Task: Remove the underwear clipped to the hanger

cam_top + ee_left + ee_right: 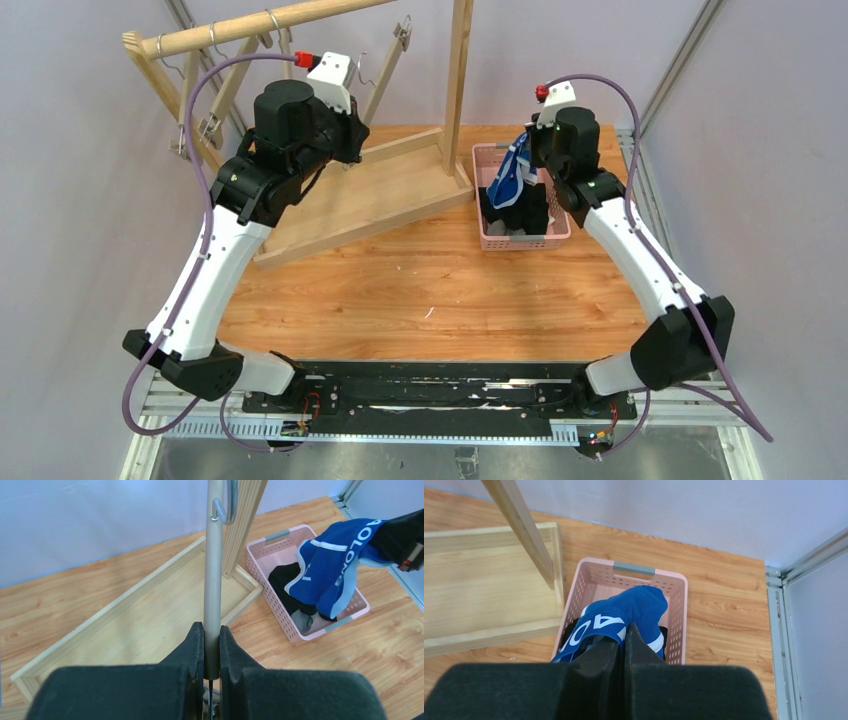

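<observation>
Three pieces of underwear show, one of each colour. One is bright blue (330, 575) with paler blue edging, a white stripe and large white letters along its band. It hangs bunched and folded from the right jaws, which are clenched on its cloth, above the pink basket (574, 597). Whether its lower edge touches what lies below cannot be told. One is plain black (284, 577), lying crumpled inside the basket. One is plain grey (305, 621), a small rumpled patch in the same basket, just beside the black piece and partly under the hanging blue one.

One basket stands on the wooden desk (430, 290), just beside the right foot of the one wooden rack (340, 200). The basket has perforated walls and two grey handles, one at each short end. The rack has a flat rectangular base frame, slanted posts and one round rail (270, 25) across the top, with wire hooks over it.

Two arms are in view. The left jaws are clenched on one slim grey metal bar (214, 565), which runs straight up from between them to a small metal hook near the top of the left wrist view.
</observation>
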